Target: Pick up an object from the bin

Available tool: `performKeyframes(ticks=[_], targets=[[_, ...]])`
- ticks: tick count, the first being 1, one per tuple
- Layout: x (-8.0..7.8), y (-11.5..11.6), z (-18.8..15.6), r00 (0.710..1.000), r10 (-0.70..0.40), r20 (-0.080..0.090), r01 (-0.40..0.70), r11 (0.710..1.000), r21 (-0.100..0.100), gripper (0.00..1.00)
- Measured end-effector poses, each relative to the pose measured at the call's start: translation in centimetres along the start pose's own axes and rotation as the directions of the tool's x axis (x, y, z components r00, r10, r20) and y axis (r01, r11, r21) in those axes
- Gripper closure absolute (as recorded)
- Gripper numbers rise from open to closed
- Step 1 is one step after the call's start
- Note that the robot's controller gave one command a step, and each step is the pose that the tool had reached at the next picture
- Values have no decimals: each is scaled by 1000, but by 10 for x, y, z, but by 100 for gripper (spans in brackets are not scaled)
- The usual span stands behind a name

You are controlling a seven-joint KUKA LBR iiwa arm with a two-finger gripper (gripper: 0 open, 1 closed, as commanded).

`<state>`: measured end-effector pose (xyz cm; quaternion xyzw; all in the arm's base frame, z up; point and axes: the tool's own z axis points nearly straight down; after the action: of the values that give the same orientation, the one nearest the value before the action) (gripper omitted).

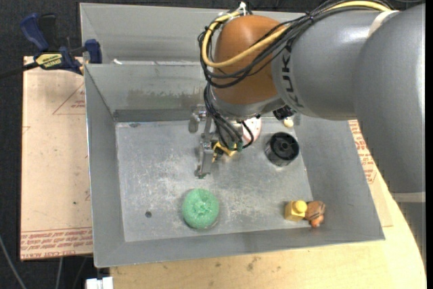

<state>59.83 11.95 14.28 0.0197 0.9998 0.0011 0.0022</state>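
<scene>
Green and fuzzy-looking, a round soft ball like a scouring pad (201, 208) lies on the floor of the grey metal bin (145, 159), close to its front wall. The tool (203, 170) hangs over bare floor just behind this ball, towards the back wall, apart from it. Whether the tool is released or clenched I cannot tell, and nothing shows in its hold.

The ball is the nearest thing to the tool, so it is the likely pick. It will probably be light and springy, giving under pressure instead of slipping, and not fragile. A hold across its middle, low enough to catch the widest part, should serve. Being round, it has no long axis and points no way in particular, so any approach angle looks equally good.

A black round cap-like piece with a hollow centre (282, 148) sits to the ball's right and further back. A small yellow and orange toy (304, 211) lies well to the ball's right, equally near the front wall.
</scene>
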Motion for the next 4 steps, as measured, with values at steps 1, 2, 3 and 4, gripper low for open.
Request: performKeyframes(ticks=[1,2,3,4], targets=[[16,-40,15,1000,-31,-4,31,1000,0,0],[-24,-59,51,995,-98,2,98,995,2,0],[-30,-62,67,995,-95,-3,95,995,0,100],[-21,-64,65,996,-89,-4,89,996,0,100]])
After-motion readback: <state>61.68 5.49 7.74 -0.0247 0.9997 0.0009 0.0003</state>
